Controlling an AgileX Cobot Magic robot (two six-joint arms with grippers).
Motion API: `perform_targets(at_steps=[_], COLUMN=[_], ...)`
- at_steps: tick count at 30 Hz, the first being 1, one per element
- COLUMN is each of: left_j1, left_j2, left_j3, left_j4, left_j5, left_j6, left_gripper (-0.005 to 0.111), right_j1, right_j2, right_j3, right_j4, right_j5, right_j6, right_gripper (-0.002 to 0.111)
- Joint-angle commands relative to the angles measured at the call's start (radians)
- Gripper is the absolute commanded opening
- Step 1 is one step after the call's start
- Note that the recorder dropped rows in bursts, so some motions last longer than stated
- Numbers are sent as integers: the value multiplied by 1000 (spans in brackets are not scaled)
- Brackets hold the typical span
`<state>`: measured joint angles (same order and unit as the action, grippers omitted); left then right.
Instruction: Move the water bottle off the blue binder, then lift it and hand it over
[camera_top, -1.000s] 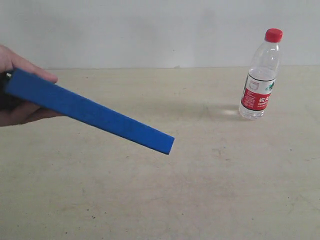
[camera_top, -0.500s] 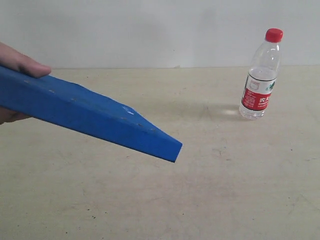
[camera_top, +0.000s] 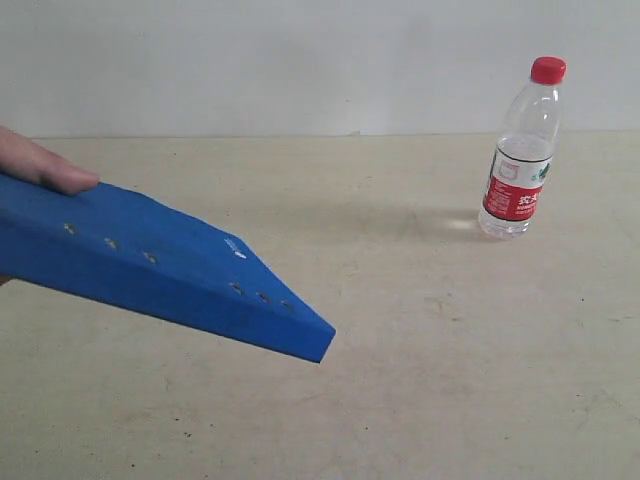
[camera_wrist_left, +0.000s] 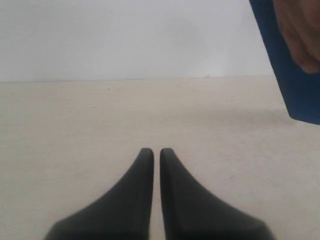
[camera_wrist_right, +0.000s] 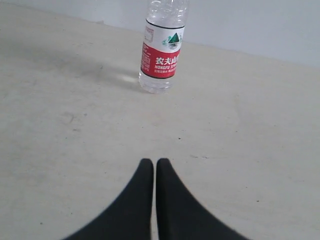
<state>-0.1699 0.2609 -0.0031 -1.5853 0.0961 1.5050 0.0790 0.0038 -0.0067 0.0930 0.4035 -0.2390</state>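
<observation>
A person's hand (camera_top: 45, 165) holds the blue binder (camera_top: 150, 265) tilted in the air, well left of the water bottle (camera_top: 520, 150). The bottle stands upright on the tan table (camera_top: 400, 400). The left gripper (camera_wrist_left: 151, 152) has its jaws together. The right gripper (camera_wrist_right: 149, 162), facing the bottle but apart from it, does too.

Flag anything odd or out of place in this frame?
The blue binder is not lying flat: a person's hand holds it tilted above the table at the left. The water bottle stands upright on the bare table at the right, well apart from the binder. Nothing looks spilled.
</observation>
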Motion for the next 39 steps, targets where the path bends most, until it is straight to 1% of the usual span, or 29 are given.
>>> perform_targets(at_steps=[1, 7, 39], left_j1=[-2, -2, -2], left_j2=[-3, -3, -2], left_j3=[3, 3, 3], left_j4=[3, 3, 3], left_j5=[6, 6, 8], left_j6=[-6, -6, -6], left_gripper=[4, 4, 4], right_j1=[0, 0, 0], right_j2=[-4, -4, -4], right_j3=[-5, 7, 7], right_j4=[32, 50, 55], right_j5=[-10, -65, -60], right_j6=[6, 6, 29], right_gripper=[0, 0, 0])
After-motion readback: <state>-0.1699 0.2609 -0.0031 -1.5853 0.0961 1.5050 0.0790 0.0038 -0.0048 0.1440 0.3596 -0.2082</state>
